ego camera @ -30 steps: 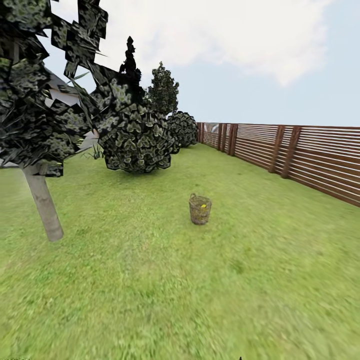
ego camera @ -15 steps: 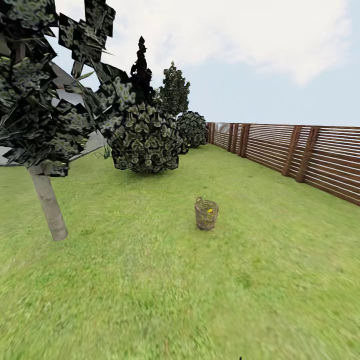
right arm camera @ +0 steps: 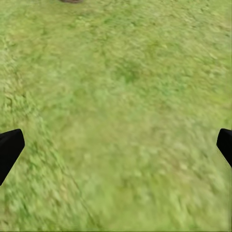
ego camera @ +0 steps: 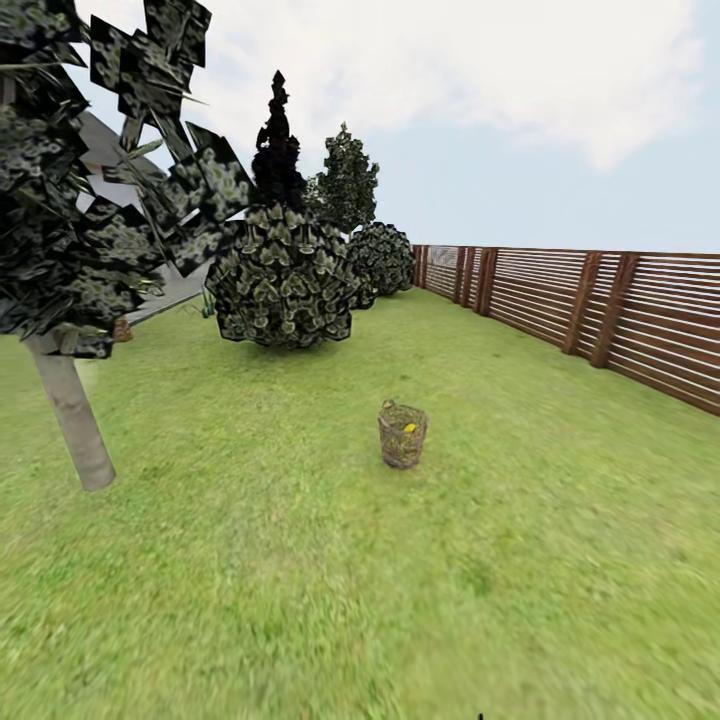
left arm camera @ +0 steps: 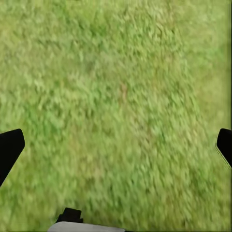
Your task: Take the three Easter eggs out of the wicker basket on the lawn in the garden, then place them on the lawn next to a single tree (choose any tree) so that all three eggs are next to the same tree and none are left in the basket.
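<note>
Both arms hang low over the lawn [ego camera: 300,560], left jaws [left arm camera: 116,145] and right jaws [right arm camera: 116,145] spread wide, empty. Left stands the tree [ego camera: 70,420]; the basket [ego camera: 402,435], mid-lawn, shows a yellow egg [ego camera: 409,428]. The view has swung slightly; the basket appears nearer.

One wicker basket [ego camera: 402,435] stands on the lawn [ego camera: 300,560]. One yellow egg [ego camera: 409,428] shows inside; more cannot be counted

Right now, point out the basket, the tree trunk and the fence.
basket [ego camera: 402,437]: head view, middle of its woven wall.
tree trunk [ego camera: 68,418]: head view, midway up the bare pale trunk.
fence [ego camera: 600,310]: head view, on a brown post.
</note>
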Tool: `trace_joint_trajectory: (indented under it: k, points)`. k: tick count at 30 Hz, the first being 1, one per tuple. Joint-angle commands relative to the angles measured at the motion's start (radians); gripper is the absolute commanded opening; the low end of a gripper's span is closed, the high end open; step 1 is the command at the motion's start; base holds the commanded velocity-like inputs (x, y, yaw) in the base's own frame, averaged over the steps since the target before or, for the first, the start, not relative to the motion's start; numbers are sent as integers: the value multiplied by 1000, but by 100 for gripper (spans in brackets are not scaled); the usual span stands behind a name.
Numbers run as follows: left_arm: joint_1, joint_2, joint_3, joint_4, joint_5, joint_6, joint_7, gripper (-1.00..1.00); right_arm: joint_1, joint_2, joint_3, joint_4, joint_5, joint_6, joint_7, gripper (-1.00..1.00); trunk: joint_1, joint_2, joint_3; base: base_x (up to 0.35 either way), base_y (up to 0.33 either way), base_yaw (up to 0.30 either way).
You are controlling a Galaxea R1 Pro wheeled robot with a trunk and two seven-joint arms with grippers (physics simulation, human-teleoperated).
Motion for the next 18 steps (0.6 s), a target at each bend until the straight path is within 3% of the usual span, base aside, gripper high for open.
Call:
trace_joint_trajectory:
  k: [1, 18]
  points:
    - [0, 0, 2, 1, 2, -3, 1, 100, 0, 0, 1, 1, 0, -2, -3, 100, 1, -1, 0, 220, -204, 0]
    - [0, 0, 21, 0, 2, -3, 0, 100, 0, 0, 1, 2, 0, -2, -3, 100, 1, -1, 0, 221, -183, 8]
